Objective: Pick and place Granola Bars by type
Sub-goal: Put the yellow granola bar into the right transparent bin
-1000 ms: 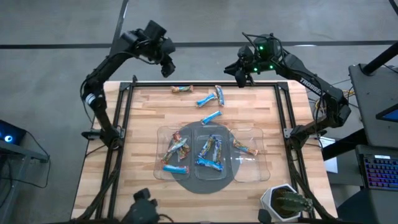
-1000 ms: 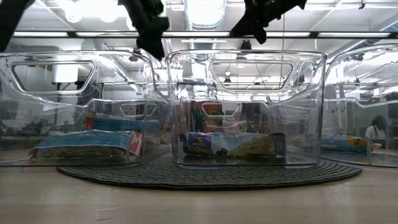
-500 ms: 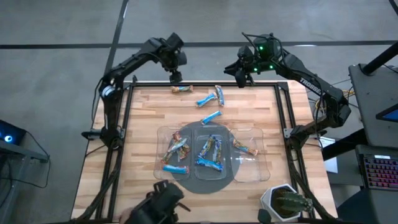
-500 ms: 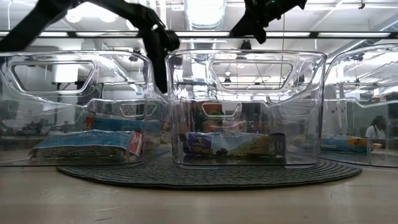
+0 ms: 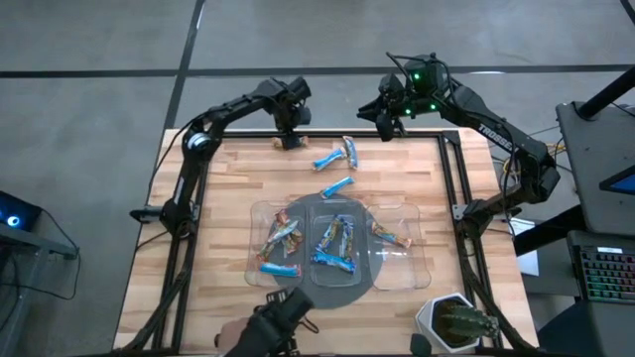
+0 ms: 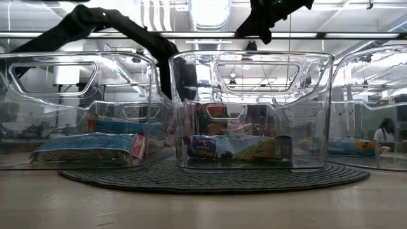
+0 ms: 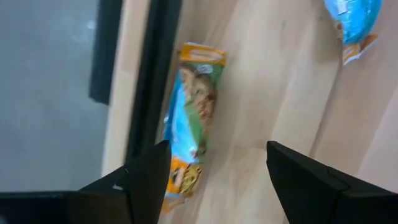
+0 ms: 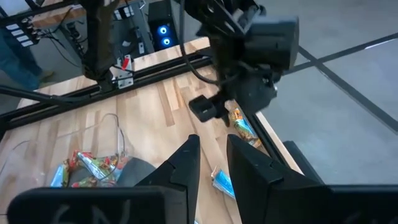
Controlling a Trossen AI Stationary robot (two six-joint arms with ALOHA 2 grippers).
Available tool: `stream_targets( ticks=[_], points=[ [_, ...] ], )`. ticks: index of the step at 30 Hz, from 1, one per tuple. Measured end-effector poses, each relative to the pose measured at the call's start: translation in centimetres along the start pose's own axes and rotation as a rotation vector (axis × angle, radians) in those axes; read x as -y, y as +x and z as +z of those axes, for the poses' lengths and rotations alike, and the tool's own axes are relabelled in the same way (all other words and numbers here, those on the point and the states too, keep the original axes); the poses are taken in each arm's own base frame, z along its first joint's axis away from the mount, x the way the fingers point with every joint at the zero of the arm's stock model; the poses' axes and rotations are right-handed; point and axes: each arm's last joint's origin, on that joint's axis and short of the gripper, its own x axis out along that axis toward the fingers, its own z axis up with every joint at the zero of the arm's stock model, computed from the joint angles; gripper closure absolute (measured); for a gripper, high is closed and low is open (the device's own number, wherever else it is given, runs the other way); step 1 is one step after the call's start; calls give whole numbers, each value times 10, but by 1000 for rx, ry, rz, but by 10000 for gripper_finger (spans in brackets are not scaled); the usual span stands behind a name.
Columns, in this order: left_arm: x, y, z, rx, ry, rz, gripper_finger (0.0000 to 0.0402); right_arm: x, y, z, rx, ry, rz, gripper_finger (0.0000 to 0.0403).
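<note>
An orange, blue and green granola bar lies flat on the wood by the table's far edge. My left gripper hangs open just over it, pointing down, one finger above the bar's end and the other beside it. More bars lie loose farther right: one blue, one multicoloured, one blue. Others rest in three clear trays. My right gripper waits raised over the far edge, a narrow gap between its fingers and nothing in it.
The trays stand side by side on a dark round mat around the middle of the table. A black frame rail runs right beside the bar. A potted plant stands at the near right corner. A person's dark shape shows at the near edge.
My left gripper has come down from high beyond the far left corner and tipped to point down over the bar by the far edge, its arm stretching out. The bars have not moved.
</note>
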Motion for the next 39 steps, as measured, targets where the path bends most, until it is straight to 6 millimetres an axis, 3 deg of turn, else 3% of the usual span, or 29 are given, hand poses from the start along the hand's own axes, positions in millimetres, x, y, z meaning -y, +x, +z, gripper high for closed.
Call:
stream_targets(
  ticks=[8, 21, 34, 39],
  points=[
    [0, 27, 2, -30, 3, -60, 157, 0, 0, 0, 0, 1, 4, 324],
    [-4, 38, 5, -21, -11, -30, 157, 0, 0, 0, 0, 35, 5, 332],
    [1, 69, -12, -93, -23, -19, 157, 0, 0, 0, 0, 37, 5, 335],
    [1, 71, -13, -99, -31, -14, 183, 0, 0, 0, 0, 37, 4, 330]
  ],
)
